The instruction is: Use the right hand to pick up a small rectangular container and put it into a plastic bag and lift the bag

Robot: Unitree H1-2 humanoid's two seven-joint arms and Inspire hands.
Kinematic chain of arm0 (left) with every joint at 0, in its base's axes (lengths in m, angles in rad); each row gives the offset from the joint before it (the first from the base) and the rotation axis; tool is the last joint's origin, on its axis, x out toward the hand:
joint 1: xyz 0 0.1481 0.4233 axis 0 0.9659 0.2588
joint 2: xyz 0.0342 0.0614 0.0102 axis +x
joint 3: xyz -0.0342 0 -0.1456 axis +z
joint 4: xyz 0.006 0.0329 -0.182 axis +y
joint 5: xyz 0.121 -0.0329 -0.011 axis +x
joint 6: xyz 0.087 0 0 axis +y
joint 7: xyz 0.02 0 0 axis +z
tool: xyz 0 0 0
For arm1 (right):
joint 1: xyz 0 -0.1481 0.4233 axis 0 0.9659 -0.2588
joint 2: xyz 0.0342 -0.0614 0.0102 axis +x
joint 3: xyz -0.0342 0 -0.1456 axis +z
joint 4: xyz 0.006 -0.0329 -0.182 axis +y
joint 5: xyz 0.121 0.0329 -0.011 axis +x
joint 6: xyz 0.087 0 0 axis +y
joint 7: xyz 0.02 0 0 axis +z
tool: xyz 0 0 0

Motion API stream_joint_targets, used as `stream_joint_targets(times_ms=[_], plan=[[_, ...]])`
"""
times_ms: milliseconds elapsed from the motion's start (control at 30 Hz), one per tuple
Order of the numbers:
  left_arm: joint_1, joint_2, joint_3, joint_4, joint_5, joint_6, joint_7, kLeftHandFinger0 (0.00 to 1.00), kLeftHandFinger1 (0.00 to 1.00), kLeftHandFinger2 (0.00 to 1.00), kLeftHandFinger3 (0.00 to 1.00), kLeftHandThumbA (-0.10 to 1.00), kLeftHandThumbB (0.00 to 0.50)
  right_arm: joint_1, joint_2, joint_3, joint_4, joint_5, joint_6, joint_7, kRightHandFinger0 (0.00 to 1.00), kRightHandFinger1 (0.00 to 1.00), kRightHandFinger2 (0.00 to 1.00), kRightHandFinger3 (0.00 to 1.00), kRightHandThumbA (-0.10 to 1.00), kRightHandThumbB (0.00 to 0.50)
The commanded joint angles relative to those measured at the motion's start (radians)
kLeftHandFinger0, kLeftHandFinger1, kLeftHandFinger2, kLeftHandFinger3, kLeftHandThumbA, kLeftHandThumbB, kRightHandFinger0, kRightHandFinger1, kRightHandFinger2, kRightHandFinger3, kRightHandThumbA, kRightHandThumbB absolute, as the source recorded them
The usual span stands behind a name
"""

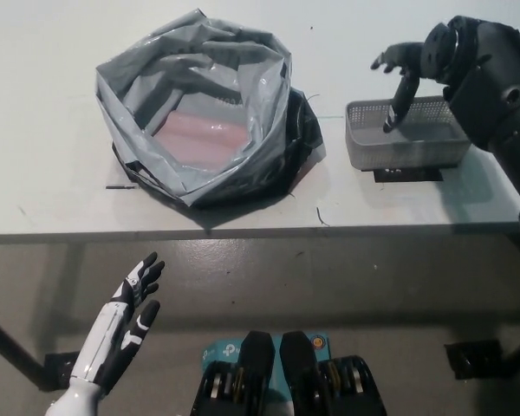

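Note:
A small grey rectangular mesh container [406, 141] stands on the white table at the right. My black right hand [405, 73] hovers over the container's far left part, open, fingers spread and pointing down toward the rim, holding nothing. To the left sits a grey plastic bag [195, 108] with a black outer side, its mouth wide open and a pinkish flat thing [204, 136] inside. My white left hand [126, 319] rests open below the table's front edge at the lower left.
The table [52, 173] has its front edge running across the middle of the picture. A dark label [407, 175] lies under the container's front. A thin dark stick [120, 186] lies left of the bag.

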Motion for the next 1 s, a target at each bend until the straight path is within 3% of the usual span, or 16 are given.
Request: stream_joint_targets(times_ms=[0, 133, 233, 433, 567, 767, 833, 933, 967], plan=[[-0.009, 0.007, 0.0, -0.037, -0.013, -0.033, -0.013, 1.0, 1.0, 1.0, 1.0, 0.92, 0.249, -0.099, -0.017, -0.02, -0.026, 0.004, -0.033, -0.054, 1.0, 1.0, 1.0, 1.0, 0.89, 0.5], [-0.014, 0.008, -0.001, -0.035, -0.012, -0.039, -0.013, 1.0, 1.0, 1.0, 1.0, 0.92, 0.244, -0.1, -0.021, -0.006, -0.002, -0.01, -0.046, -0.064, 1.0, 1.0, 1.0, 1.0, 0.91, 0.5], [-0.012, 0.01, 0.0, -0.036, -0.013, -0.04, -0.013, 1.0, 1.0, 1.0, 1.0, 0.92, 0.248, -0.099, -0.015, -0.005, 0.02, -0.009, -0.047, -0.069, 1.0, 1.0, 1.0, 1.0, 0.85, 0.5], [-0.016, 0.011, 0.0, -0.034, -0.017, -0.041, -0.016, 1.0, 1.0, 1.0, 1.0, 0.91, 0.239, -0.098, -0.016, 0.001, 0.051, -0.011, -0.054, -0.061, 1.0, 1.0, 1.0, 1.0, 0.84, 0.5], [-0.017, 0.012, 0.0, -0.032, -0.015, -0.041, -0.016, 1.0, 1.0, 1.0, 1.0, 0.91, 0.242, -0.104, -0.016, 0.021, 0.081, -0.025, -0.051, -0.018, 1.0, 1.0, 1.0, 1.0, 0.91, 0.5], [-0.017, 0.011, -0.001, -0.037, -0.012, -0.035, -0.015, 1.0, 1.0, 1.0, 1.0, 0.91, 0.247, -0.107, -0.009, 0.041, 0.109, -0.031, -0.028, 0.014, 1.0, 1.0, 1.0, 1.0, 0.89, 0.5], [-0.019, 0.011, -0.001, -0.035, -0.012, -0.038, -0.015, 1.0, 1.0, 1.0, 1.0, 0.92, 0.25, -0.107, -0.003, 0.068, 0.12, -0.053, -0.042, 0.024, 1.0, 1.0, 1.0, 1.0, 0.94, 0.5], [-0.027, 0.012, 0.0, -0.037, -0.021, -0.029, -0.019, 1.0, 1.0, 1.0, 1.0, 0.91, 0.248, -0.109, -0.002, 0.086, 0.126, -0.059, -0.065, 0.038, 1.0, 1.0, 1.0, 1.0, 0.92, 0.5], [-0.029, 0.014, 0.0, -0.039, -0.022, -0.024, -0.021, 1.0, 1.0, 1.0, 1.0, 0.9, 0.243, -0.11, -0.003, 0.105, 0.129, -0.071, -0.089, 0.052, 1.0, 1.0, 1.0, 1.0, 0.96, 0.5]])
